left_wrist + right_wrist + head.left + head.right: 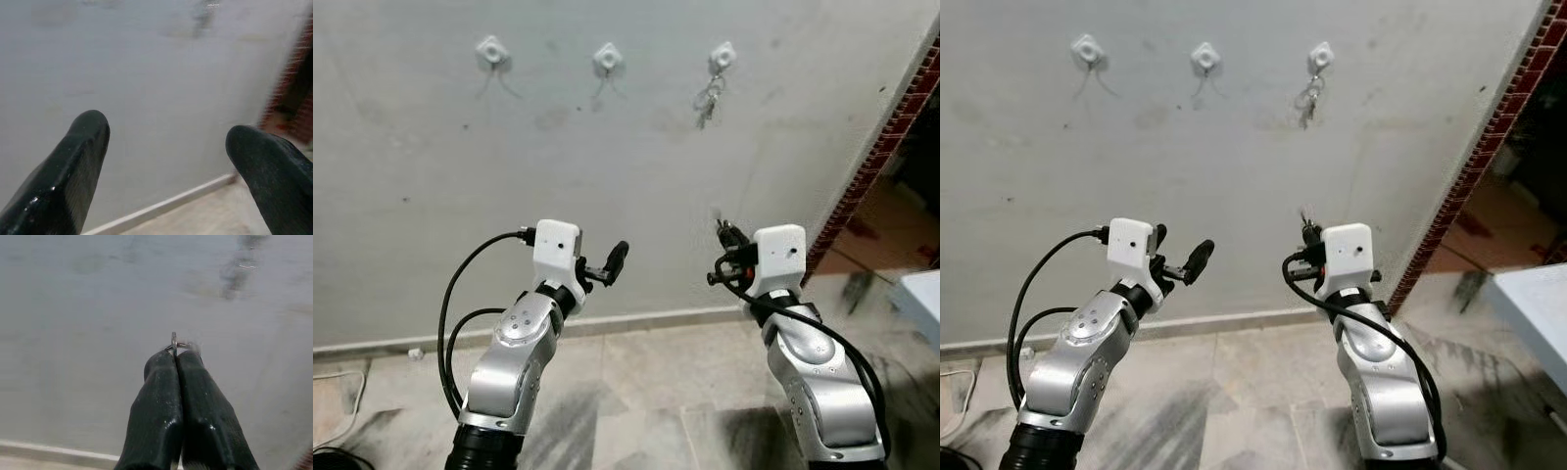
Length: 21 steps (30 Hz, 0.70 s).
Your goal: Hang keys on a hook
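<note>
Two silver arms up in front of a grey wall (431,176). Left gripper (166,161) wide open, nothing between the black fingers. Right gripper (174,357) pinched tight, a small metal ring (174,340) poking out at the tips. Farther off, three white hooks high on the wall: left hook (491,51), middle hook (607,59), right hook (722,56). Bunch of keys (708,100) hanging from the right hook.

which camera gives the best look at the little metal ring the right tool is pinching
The right wrist view: the metal ring pokes out just past the shut fingertips of the right tool, close up against the grey wall. In the two eye views it is a tiny glint above that tool, too small to make out.
</note>
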Tool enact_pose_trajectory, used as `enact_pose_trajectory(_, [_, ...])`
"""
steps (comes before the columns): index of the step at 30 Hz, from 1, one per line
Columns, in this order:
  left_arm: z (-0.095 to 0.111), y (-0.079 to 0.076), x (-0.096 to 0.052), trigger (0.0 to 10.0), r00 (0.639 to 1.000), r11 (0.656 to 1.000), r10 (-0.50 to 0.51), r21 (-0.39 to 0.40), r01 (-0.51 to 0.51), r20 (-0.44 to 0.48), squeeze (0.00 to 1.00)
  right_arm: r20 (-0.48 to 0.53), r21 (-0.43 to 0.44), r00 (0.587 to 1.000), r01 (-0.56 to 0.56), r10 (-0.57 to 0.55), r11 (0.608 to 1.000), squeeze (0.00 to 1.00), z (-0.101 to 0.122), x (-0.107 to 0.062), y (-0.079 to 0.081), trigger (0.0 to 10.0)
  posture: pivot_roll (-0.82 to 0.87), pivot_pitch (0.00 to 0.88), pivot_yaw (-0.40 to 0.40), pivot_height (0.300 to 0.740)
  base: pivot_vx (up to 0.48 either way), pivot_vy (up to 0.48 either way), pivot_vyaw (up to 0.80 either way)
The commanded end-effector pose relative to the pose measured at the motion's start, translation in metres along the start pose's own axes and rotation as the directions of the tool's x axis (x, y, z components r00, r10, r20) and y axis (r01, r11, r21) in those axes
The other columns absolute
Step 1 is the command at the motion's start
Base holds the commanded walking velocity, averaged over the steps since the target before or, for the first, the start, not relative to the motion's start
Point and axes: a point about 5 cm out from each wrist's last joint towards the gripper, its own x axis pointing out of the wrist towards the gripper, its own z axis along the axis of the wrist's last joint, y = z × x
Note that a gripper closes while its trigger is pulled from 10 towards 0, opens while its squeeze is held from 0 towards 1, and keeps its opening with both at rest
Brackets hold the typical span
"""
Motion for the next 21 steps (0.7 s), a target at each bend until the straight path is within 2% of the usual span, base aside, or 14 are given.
enact_pose_trajectory(1, [0.0049, -0.0011, 0.0016, 10.0, 1.000, 1.000, 0.014, 0.022, -0.014, 0.023, 0.00, 0.018, -0.014, 1.000, 0.015, -0.015, 1.000, 0.00, 0.0045, -0.0001, -0.0043, 10.0, 0.14, 0.000, -0.043, 0.740, 0.000, 0.000, 0.00])
enact_pose_trajectory(3, [0.0053, -0.0003, 0.0021, 10.0, 0.999, 0.999, 0.025, 0.035, -0.025, 0.026, 0.00, 0.021, -0.015, 1.000, 0.015, -0.015, 1.000, 0.00, 0.0048, -0.0001, -0.0042, 10.0, 0.14, 0.000, -0.043, 0.740, 0.000, 0.000, 0.00])
enact_pose_trajectory(11, [0.0055, -0.0020, 0.0024, 10.0, 1.000, 1.000, -0.006, -0.004, 0.006, 0.021, 0.00, 0.028, -0.016, 0.999, 0.021, -0.021, 1.000, 0.00, 0.0053, -0.0010, -0.0044, 10.0, 0.14, 0.000, -0.038, 0.740, 0.000, 0.000, 0.00])
enact_pose_trajectory(21, [0.0050, -0.0041, 0.0018, 10.0, 1.000, 1.000, -0.020, -0.019, 0.020, 0.022, 0.00, 0.031, -0.019, 0.999, 0.023, -0.022, 1.000, 0.00, 0.0055, -0.0004, -0.0046, 10.0, 0.14, 0.000, -0.040, 0.740, 0.000, 0.000, 0.80])
